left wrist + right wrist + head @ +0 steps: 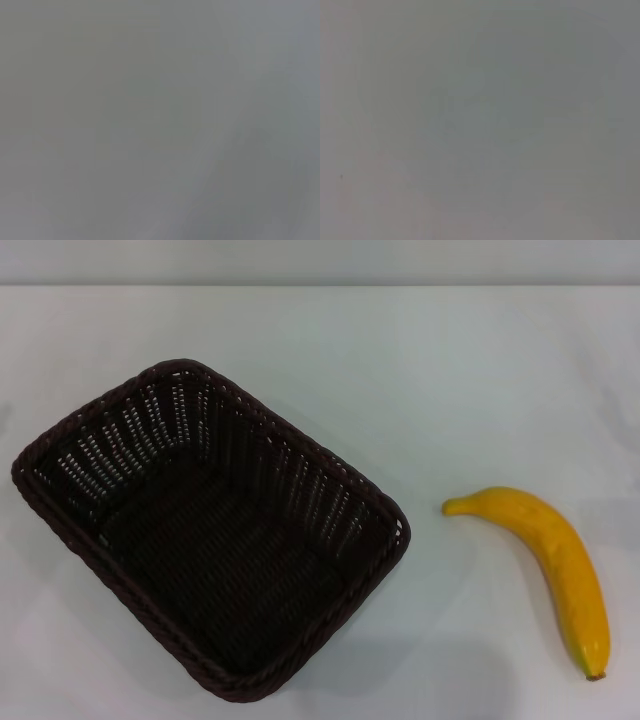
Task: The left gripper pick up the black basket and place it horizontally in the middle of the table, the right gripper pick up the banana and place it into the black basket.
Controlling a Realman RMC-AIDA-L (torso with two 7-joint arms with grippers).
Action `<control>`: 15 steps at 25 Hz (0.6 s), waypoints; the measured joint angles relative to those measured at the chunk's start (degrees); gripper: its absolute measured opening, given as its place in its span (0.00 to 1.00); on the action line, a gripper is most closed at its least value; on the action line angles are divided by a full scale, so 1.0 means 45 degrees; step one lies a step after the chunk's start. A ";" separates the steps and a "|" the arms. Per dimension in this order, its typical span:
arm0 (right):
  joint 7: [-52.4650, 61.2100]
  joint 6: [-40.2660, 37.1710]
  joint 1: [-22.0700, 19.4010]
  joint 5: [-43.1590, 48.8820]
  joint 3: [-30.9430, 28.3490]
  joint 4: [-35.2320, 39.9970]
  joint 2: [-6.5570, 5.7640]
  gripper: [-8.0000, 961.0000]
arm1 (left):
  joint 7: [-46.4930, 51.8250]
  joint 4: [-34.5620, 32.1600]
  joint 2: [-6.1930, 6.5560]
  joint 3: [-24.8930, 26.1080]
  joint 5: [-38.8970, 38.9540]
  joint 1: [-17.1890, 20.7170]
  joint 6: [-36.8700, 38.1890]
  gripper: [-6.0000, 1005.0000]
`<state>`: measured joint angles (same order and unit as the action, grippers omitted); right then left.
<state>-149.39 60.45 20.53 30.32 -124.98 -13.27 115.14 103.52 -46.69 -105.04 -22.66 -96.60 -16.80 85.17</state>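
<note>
The black basket (300,455) lies on the white table (450,370) left of centre in the head view, turned at a diagonal with one corner toward the back. It is empty inside. The banana (560,560) rests on the table at the right, clear of the basket, its brown tip toward the front edge. Neither gripper shows in the head view. Both wrist views show only a plain grey surface with no fingers and no objects.
White table stretches behind the basket and between basket and banana. The table's far edge (320,284) runs along the top of the head view against a pale wall.
</note>
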 joint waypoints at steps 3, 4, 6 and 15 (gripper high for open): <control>-0.0013 -0.0114 0.0060 0.0002 0.0001 0.0001 -0.0001 0.91 | 0.1878 -0.1187 0.0826 -0.0089 -0.2046 -0.0669 0.0076 0.89; -0.0015 -0.0151 0.0079 0.0001 0.0000 0.0002 0.0000 0.91 | 0.2412 -0.1527 0.1085 -0.0214 -0.2693 -0.0924 0.0118 0.89; -0.0017 -0.0259 0.0138 0.0002 0.0013 0.0000 0.0000 0.91 | 0.3257 -0.2047 0.1557 -0.0689 -0.3847 -0.1426 0.0157 0.89; -0.0022 -0.0420 0.0254 0.0058 0.0117 0.0000 0.0016 0.91 | 0.4316 -0.2362 0.2306 -0.3695 -0.5346 -0.3463 0.0318 0.89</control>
<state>-149.49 58.56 21.67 30.58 -124.45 -13.27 115.21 122.94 -57.31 -94.67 -39.29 -120.66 -32.38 86.60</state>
